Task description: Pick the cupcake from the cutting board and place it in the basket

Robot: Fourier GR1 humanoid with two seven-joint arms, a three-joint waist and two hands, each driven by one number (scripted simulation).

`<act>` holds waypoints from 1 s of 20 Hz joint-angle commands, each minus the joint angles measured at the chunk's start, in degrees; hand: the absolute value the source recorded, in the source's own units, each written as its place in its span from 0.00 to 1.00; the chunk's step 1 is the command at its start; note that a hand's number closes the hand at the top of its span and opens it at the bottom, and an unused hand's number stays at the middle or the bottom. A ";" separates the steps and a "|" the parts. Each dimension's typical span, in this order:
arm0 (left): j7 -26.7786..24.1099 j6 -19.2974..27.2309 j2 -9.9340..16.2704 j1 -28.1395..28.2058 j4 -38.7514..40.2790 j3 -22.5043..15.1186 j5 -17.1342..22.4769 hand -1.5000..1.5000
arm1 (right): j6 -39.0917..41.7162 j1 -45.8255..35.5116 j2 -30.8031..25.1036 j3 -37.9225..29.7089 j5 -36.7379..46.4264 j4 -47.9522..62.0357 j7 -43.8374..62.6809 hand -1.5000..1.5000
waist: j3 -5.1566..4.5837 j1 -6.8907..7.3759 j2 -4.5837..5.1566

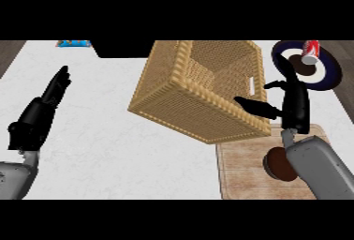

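A brown cupcake [275, 165] sits on the wooden cutting board [242, 168] at the lower right, partly hidden by my right forearm. The tilted wicker basket [200, 89] stands in the middle, its near corner overlapping the board's far edge. My right hand [296, 105] is beyond the cupcake, beside the basket's right wall. Its fingers are straight and its thumb points left toward the basket; it holds the basket's right wall. My left hand [43, 108] rests open at the left, fingers pointing away from me, far from the board.
A dark blue plate [330, 75] with a red and white item [309, 54] lies at the far right, just behind my right hand. A blue object [74, 43] and a dark block [121, 49] sit at the counter's far edge.
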 commanded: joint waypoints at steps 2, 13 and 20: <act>0.17 -0.45 0.05 0.13 -0.36 -0.20 0.08 0.50 | 16.80 -2.23 -12.72 5.95 4.19 3.50 14.37 0.00 | 0.08 0.46 0.60; -1.89 -0.37 -0.80 2.44 -1.65 -0.24 -0.22 0.50 | 57.08 -14.97 -23.14 5.99 -18.26 -11.71 45.46 0.00 | 0.98 1.12 0.82; -0.14 -0.77 -1.47 0.43 -0.91 1.54 0.09 0.50 | 59.44 -11.73 -29.19 3.85 -29.05 -20.22 54.97 0.00 | 1.22 0.59 1.48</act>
